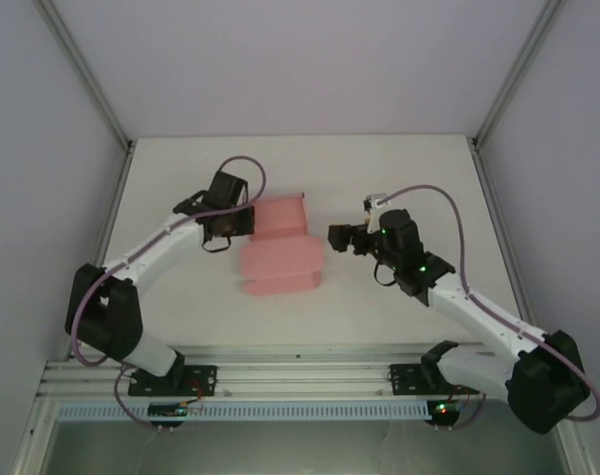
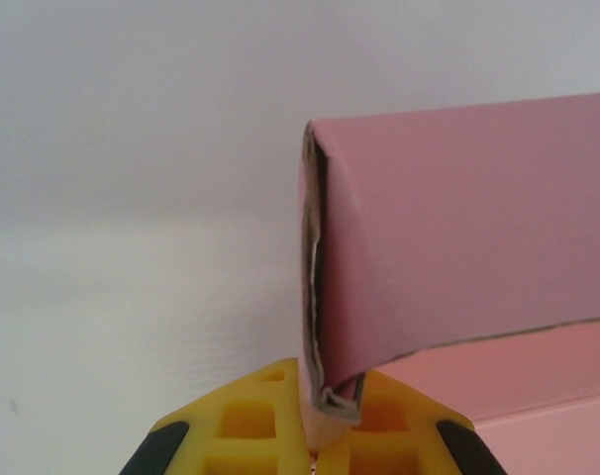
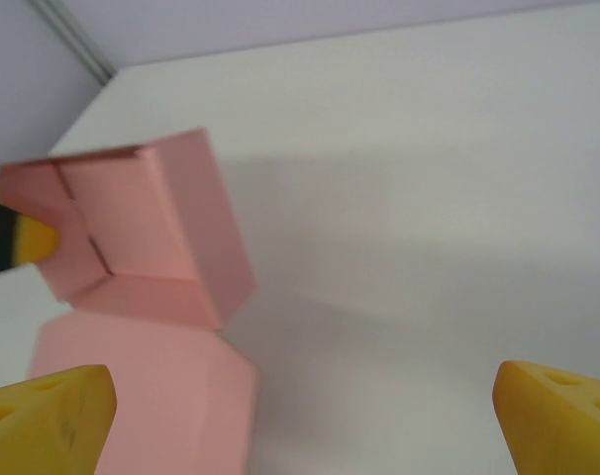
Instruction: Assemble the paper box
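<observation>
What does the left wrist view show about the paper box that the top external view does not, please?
Left wrist view: the close detail of the grip, with the left hand shut on a folded corner of the pink paper box, and the card's layered edge pinched between its yellow fingertips.
Top external view: the whole layout, with the right hand beside the box's right edge and the white table around the box.
Shared: the pink box, with the left hand at its left side.
</observation>
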Tool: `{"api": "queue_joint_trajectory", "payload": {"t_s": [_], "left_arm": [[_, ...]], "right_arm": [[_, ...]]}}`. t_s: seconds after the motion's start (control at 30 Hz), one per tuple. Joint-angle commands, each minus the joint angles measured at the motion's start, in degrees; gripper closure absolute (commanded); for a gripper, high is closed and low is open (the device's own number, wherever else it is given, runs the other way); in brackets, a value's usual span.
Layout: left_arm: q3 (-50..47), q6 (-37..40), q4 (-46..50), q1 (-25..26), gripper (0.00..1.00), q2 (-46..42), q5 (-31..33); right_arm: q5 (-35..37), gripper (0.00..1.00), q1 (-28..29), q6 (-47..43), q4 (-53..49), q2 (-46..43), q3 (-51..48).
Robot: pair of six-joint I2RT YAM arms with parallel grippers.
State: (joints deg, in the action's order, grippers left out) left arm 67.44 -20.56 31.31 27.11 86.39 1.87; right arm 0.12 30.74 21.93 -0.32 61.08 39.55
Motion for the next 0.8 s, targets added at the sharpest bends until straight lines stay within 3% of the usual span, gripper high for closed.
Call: {"api": "queue_joint_trajectory", "payload": {"t_s": [0.0,0.13,0.3,0.5,0.77], "left_arm": [[6.29,21.51,12.55,0.79,1.00,0.79,-4.87],[10.11,40.02,20.77,5.47,1.00,1.30,0.50],[17.19,51.32,28.90,9.13,1.00,6.57,5.60],[27.27,57.88,32.61,16.30,1.00,21.62,20.81],[58.09,57.06,45.47,18.96,1.00,47.49,23.44]], "right_arm": [[-0.11,0.00,-2.92,3.18,-13.22,-1.61,1.84],[-4.16,0.00,-8.26,4.30,-19.29,-2.01,1.69],[-8.49,0.00,-12.27,5.03,-20.96,-2.54,0.26],[-9.70,0.00,-13.25,4.65,-20.39,-3.21,-1.05],[-9.78,0.00,-14.70,4.48,-20.20,-4.39,-3.45]]}}
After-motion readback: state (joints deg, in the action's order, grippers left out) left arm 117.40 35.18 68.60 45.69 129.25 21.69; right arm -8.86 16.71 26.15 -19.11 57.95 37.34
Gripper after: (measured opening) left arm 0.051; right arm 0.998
